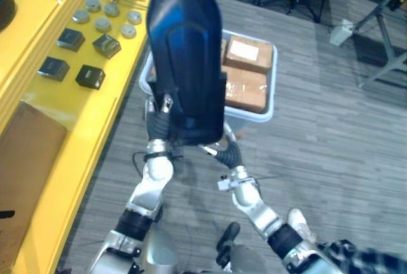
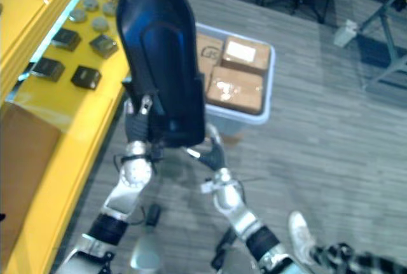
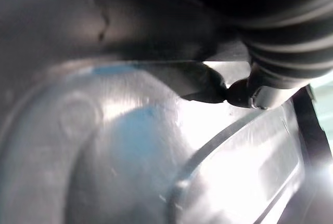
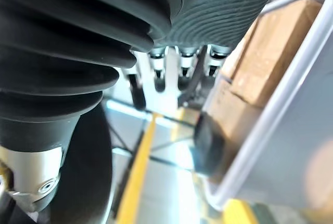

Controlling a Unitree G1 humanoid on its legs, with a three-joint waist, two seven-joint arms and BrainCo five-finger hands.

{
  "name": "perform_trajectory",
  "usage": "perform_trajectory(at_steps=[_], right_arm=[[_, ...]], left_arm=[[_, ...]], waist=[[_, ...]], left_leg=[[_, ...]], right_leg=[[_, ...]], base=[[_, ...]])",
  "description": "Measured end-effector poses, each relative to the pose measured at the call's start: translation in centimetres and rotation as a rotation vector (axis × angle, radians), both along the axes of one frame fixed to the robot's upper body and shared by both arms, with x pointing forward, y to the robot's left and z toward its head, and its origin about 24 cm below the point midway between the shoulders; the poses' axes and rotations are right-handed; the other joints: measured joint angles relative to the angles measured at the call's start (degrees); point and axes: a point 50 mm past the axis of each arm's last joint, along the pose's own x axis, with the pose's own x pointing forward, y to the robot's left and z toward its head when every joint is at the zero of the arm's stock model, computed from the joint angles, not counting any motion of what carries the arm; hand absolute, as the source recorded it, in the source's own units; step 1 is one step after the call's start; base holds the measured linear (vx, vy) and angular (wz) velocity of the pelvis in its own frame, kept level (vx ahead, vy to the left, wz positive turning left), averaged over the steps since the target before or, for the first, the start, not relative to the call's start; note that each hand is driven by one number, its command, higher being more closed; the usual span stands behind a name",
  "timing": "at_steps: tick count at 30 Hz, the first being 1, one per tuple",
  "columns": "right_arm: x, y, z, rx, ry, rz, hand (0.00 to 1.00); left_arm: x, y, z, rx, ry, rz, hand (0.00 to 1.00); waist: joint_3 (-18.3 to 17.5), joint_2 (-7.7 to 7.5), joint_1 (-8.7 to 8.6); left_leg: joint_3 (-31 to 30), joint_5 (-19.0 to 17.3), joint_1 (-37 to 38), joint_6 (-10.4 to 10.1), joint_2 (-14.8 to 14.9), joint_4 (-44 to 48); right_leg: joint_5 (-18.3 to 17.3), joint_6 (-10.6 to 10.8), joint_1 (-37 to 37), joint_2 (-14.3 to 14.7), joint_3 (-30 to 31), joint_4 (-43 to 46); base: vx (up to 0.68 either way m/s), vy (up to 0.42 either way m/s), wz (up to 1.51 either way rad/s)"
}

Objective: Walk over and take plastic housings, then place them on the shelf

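Large dark blue moulded plastic housing (image 1: 184,51): standing upright, its lower end gripped by the left hand (image 1: 156,128); the right hand (image 1: 227,155) is open. Grey plastic bin (image 1: 273,83) of brown cartons (image 1: 249,54): lying just beyond the right hand.

Silver-grey arms (image 1: 156,175); wrist covers (image 4: 78,37) (ribbed, black).

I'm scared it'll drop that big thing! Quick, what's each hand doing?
Left hand: closed on the lower edge of the plastic housing.
Right hand: under the plastic housing; open.
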Motion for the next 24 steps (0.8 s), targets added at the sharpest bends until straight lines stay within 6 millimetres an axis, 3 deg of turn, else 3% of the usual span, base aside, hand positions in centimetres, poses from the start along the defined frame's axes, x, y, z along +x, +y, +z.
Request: perform_trajectory(at_steps=[2,5,7,12,14,16,20,24], right_arm=[[0.2,-3.1,1.9,0.167,-0.059,-0.048,0.0],[-0.3,-6.2,3.1,0.298,-0.104,-0.043,0.0],[-1.1,-8.2,2.9,0.386,-0.09,-0.027,0.0],[-4.0,-12.0,-1.1,0.589,0.042,-0.108,0.0],[-4.9,-12.8,-2.5,0.601,0.084,-0.151,0.0],[-6.4,-13.7,-5.1,0.589,0.194,-0.236,0.0],[-7.9,-14.0,-8.2,0.58,0.333,-0.265,0.0],[-7.5,-13.1,-8.7,0.556,0.357,-0.231,0.0]], left_arm=[[-1.1,1.7,-0.9,0.041,-0.005,0.153,1.0],[-2.1,3.1,-2.2,0.102,0.031,0.252,1.0],[-3.2,4.1,-3.1,0.154,0.068,0.326,1.0],[-5.3,5.6,-4.3,0.192,0.113,0.432,1.0],[-5.8,6.2,-4.8,0.176,0.141,0.456,1.0],[-6.5,6.9,-5.7,0.102,0.187,0.481,1.0],[-8.0,7.7,-5.9,-0.061,0.16,0.486,1.0],[-9.0,8.7,-4.7,-0.136,0.082,0.432,1.0]], waist=[[-0.6,0.97,-0.11],[-1.7,1.48,-0.12],[-2.7,1.45,-0.23],[-5.9,1.42,-1.59],[-6.8,1.47,-2.18],[-7.8,1.83,-3.39],[-8.7,2.86,-3.75],[-10.5,4.24,-3.72]], left_leg=[[0.4,-0.2,0.9,0.0,0.1,-0.1],[0.8,-0.4,1.1,0.0,0.1,-0.2],[1.4,-0.6,2.0,0.0,0.1,-0.4],[2.4,-0.9,2.8,0.0,0.2,-1.2],[2.9,-1.0,3.1,0.1,0.1,-1.2],[3.1,-1.0,3.4,0.1,0.1,-1.6],[3.2,-1.0,3.8,0.1,0.1,-2.1],[2.1,-1.0,3.7,0.1,-0.2,-2.1]], right_leg=[[0.0,0.0,0.6,0.0,0.1,0.0],[0.0,0.0,0.6,0.0,0.2,-0.1],[0.0,0.0,1.1,0.1,0.7,-0.4],[0.0,0.1,1.4,0.2,1.2,-1.3],[0.0,0.1,1.3,0.1,1.6,-1.7],[0.1,0.3,1.4,0.1,1.7,-1.8],[0.1,0.4,1.6,0.1,1.6,-2.0],[-0.1,0.7,2.9,0.1,0.2,-2.6]], base=[[-0.01,-0.013,-0.06],[-0.01,-0.01,-0.07],[0.0,-0.011,-0.11],[0.0,-0.004,-0.07],[0.01,-0.004,-0.16],[0.02,-0.007,-0.05],[0.01,-0.004,-0.01],[0.01,-0.009,0.18]])
